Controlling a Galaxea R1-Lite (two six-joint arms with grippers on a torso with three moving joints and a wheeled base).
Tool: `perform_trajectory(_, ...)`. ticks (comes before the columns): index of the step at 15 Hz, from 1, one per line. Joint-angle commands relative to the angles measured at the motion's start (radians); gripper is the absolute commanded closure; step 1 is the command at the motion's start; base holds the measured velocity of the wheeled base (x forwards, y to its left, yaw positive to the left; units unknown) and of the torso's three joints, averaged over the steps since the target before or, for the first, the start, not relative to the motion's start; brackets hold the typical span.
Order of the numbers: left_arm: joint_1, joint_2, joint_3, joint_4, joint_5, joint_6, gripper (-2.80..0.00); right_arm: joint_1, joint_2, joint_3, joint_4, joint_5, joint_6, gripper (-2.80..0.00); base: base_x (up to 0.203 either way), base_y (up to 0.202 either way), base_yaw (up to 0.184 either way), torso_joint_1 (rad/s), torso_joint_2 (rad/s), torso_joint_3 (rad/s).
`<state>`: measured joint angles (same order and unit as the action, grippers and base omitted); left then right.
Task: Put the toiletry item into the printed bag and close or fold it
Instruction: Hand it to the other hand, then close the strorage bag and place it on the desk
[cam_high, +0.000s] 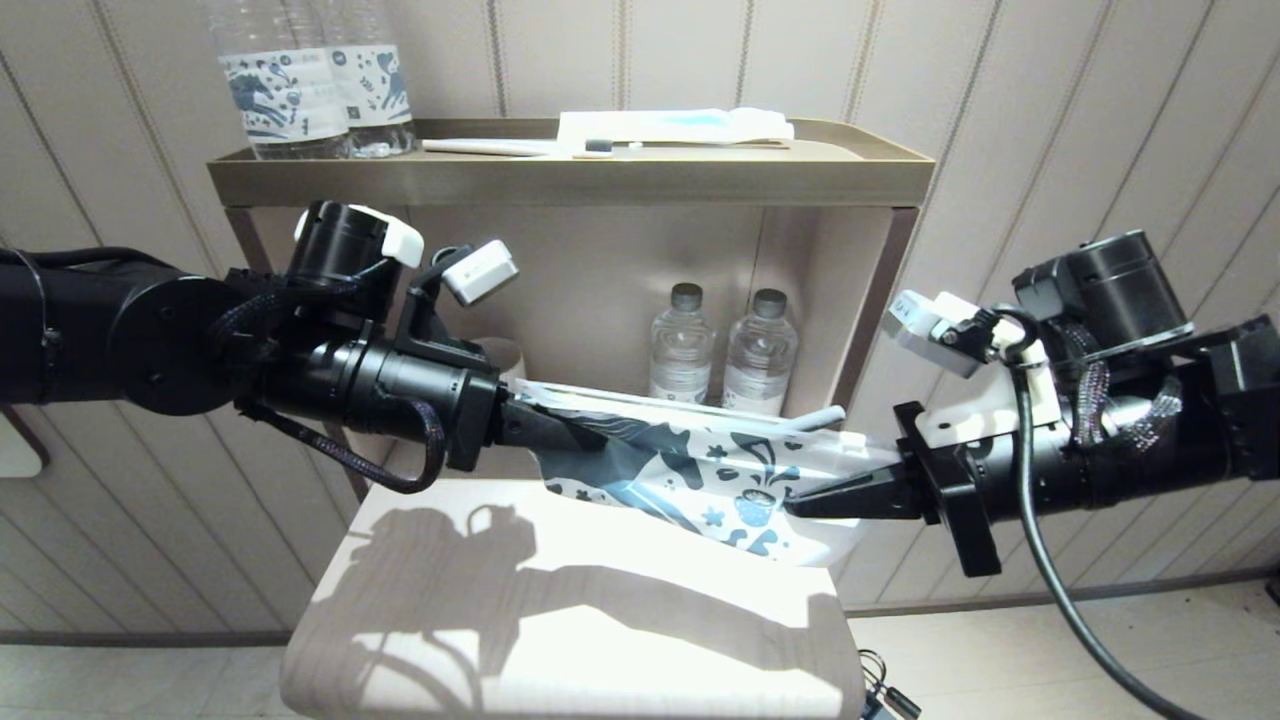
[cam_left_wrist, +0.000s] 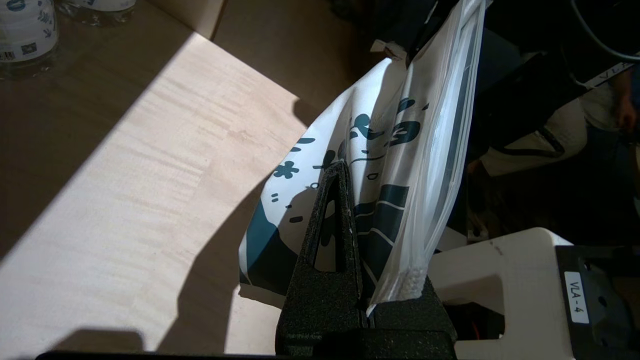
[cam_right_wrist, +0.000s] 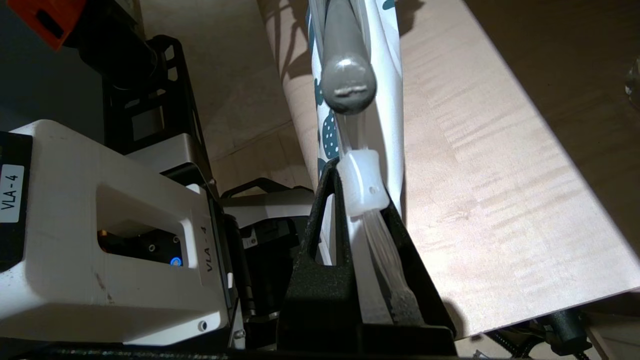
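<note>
The printed bag (cam_high: 690, 465) hangs stretched between both grippers above the pale wooden table (cam_high: 600, 580). My left gripper (cam_high: 540, 428) is shut on the bag's left end; in the left wrist view the printed bag (cam_left_wrist: 395, 145) runs away from the left gripper (cam_left_wrist: 352, 180). My right gripper (cam_high: 805, 503) is shut on the bag's right end, and in the right wrist view the right gripper (cam_right_wrist: 350, 172) pinches the zip strip just behind the white slider (cam_right_wrist: 362, 182). The toothbrush (cam_high: 815, 417) lies along the bag's upper edge, and the grey handle end of the toothbrush (cam_right_wrist: 347, 82) pokes out. Its bristle head is hidden.
A brown shelf unit (cam_high: 570, 180) stands behind the table. On its top are two labelled water bottles (cam_high: 315, 85), another white toothbrush (cam_high: 520, 147) and a packet with a light-blue stripe (cam_high: 680, 125). Two small bottles (cam_high: 720, 350) stand in the lower niche, just behind the bag.
</note>
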<state>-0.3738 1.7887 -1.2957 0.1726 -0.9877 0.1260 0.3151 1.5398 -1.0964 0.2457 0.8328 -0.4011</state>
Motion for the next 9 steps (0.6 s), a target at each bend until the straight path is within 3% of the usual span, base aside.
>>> perform_trajectory(1,0.0,-0.003,0.009,0.002,-0.003,0.0,0.0,0.001,0.0,0.0,0.004,0.003,-0.002,0.0,0.0,0.0,0.0,0.0,0.0,0.0)
perform_trajectory(2,0.0,-0.004,0.016,0.002,-0.003,0.01,-2.8,0.001,0.002,-0.002,0.004,0.003,-0.002,0.0,0.0,0.0,0.0,0.0,0.0,0.0)
perform_trajectory(9,0.0,-0.018,0.01,0.004,-0.006,0.033,-2.8,0.002,0.009,0.001,0.003,0.002,-0.002,0.0,0.0,0.0,0.0,0.0,0.0,0.0)
